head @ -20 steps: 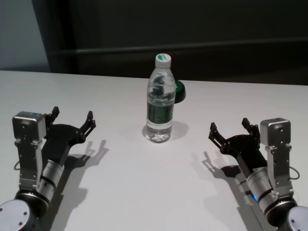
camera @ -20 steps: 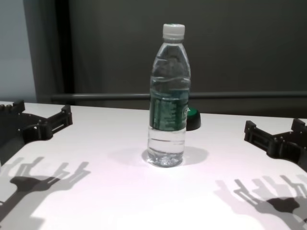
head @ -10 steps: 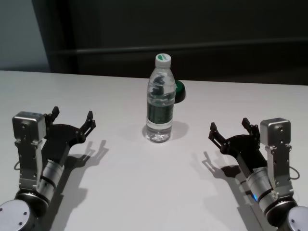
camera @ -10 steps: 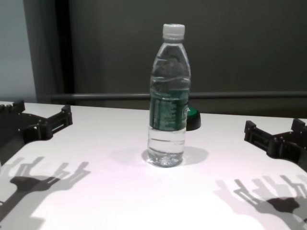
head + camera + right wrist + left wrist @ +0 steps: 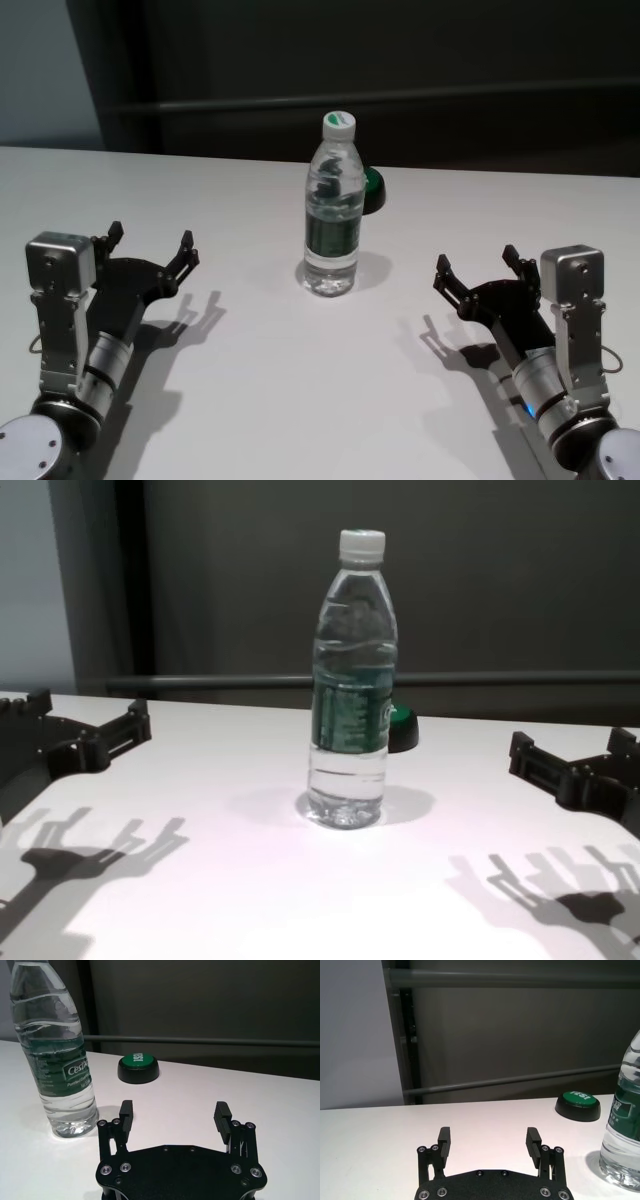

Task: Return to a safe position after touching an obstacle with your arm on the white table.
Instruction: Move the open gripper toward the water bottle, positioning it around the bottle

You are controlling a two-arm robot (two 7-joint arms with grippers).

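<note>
The obstacle, a clear water bottle (image 5: 332, 215) (image 5: 349, 695) with a white cap and dark green label, stands upright in the middle of the white table (image 5: 300, 400) (image 5: 200, 900). My left gripper (image 5: 150, 246) (image 5: 489, 1143) is open and holds nothing, low over the table at the left, well apart from the bottle (image 5: 624, 1135). At the right, my right gripper (image 5: 478, 267) (image 5: 173, 1113) is open too, also clear of the bottle (image 5: 57, 1055). Neither arm touches the obstacle.
A small black-based button with a green top (image 5: 372, 190) (image 5: 139, 1066) (image 5: 578, 1105) sits just behind the bottle toward the right. The table's far edge (image 5: 480, 172) meets a dark wall with a horizontal rail.
</note>
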